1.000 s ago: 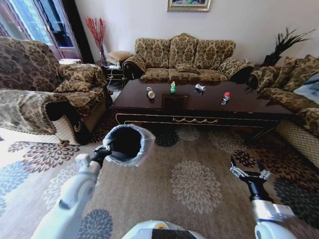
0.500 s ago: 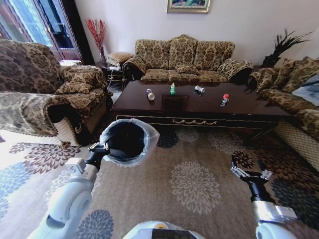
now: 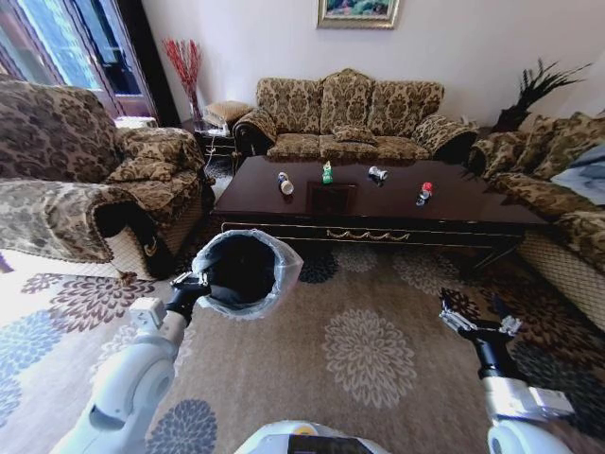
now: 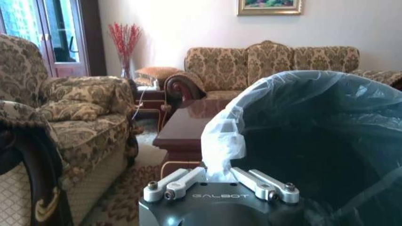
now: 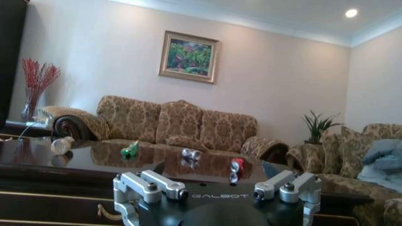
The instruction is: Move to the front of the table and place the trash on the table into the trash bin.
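The trash lies on the dark glossy table (image 3: 454,210): a whitish bottle (image 3: 285,182), a green packet (image 3: 327,172), a silver can (image 3: 378,173) and a red can (image 3: 425,192). The same items show in the right wrist view as the bottle (image 5: 61,145), packet (image 5: 130,149), silver can (image 5: 190,153) and red can (image 5: 237,165). My left gripper (image 3: 194,283) is shut on the bag-lined rim of the trash bin (image 3: 243,270), holding it in front of the table's left end. In the left wrist view the gripper (image 4: 220,181) pinches the bin (image 4: 326,141). My right gripper (image 3: 479,324) hovers open and empty, short of the table.
Patterned sofas surround the table: one behind it (image 3: 350,113), an armchair (image 3: 76,180) at left, another sofa (image 3: 567,189) at right. A small side table (image 3: 216,132) stands at the back left. Patterned carpet (image 3: 369,350) lies between me and the table.
The whole view has shifted slightly, so the camera has moved. The left arm still carries the bin, with its elbow a little lower and farther left. The right gripper keeps its pose.
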Tool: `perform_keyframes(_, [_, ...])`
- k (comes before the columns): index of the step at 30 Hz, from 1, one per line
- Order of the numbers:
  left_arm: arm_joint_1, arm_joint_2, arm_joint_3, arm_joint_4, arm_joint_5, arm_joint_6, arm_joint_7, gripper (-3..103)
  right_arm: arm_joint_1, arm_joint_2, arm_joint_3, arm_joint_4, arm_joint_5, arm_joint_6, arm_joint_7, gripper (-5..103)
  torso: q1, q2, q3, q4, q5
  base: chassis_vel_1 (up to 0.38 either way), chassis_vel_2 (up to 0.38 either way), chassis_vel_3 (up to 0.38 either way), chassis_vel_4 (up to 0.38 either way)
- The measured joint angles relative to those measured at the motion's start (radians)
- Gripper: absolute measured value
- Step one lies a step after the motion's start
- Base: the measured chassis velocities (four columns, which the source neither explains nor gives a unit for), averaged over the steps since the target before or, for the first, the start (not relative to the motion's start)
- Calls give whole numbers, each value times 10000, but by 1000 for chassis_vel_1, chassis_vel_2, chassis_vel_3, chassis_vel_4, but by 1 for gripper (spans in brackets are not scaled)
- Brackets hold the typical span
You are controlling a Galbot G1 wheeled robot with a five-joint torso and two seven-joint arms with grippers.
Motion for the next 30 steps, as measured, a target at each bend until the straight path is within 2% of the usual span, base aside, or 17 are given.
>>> perform_keyframes(30, [17, -380, 77, -11, -128, -129, 88, 2, 106, -178, -23, -100, 66, -6, -3, 100, 466, 1204, 738, 0, 1, 0, 0, 0, 0])
